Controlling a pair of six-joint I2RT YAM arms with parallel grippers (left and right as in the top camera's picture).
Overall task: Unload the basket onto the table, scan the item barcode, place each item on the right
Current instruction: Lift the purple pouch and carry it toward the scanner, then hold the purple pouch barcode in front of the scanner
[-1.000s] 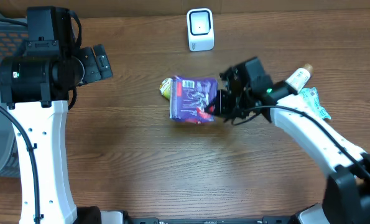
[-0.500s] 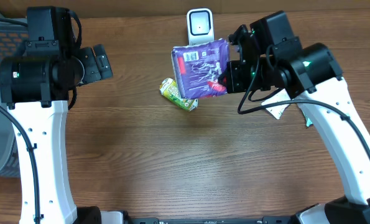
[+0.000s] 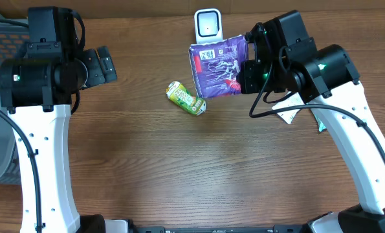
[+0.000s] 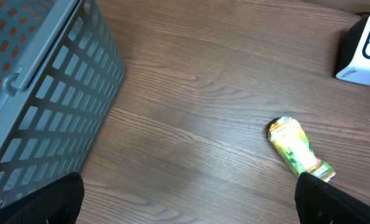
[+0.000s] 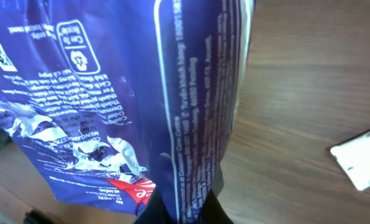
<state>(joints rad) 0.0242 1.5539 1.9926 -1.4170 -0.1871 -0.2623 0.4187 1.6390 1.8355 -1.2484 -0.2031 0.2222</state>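
Grips the purple packet by its right edge with the right claw, clenched tight. Holds it up off the tabletop, just beside the white scanner, printed side with a white label facing up. Leaves a small green pouch lying on the wood near the packet. Keeps the left claw spread wide with nothing in it, well apart from the packet, by a grey basket

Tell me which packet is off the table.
The purple packet, held in the right gripper; the green packet lies flat on the table.
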